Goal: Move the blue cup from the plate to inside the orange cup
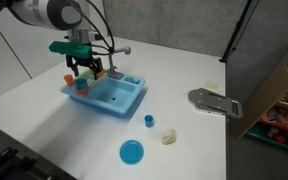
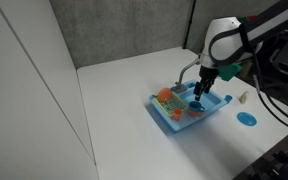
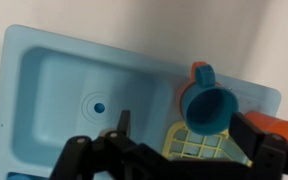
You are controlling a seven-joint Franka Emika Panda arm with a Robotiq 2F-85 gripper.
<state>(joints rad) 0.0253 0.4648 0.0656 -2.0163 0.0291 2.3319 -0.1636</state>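
Well, fingers: apart, clamping nothing.
blue cup: inside orange cup, on the sink.
plate: near a tabletop edge, well apart from sink.

Blue cup sits upright, nested inside the orange cup.

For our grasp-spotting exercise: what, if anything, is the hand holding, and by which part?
Nothing is held: the hand is open above the blue cup.
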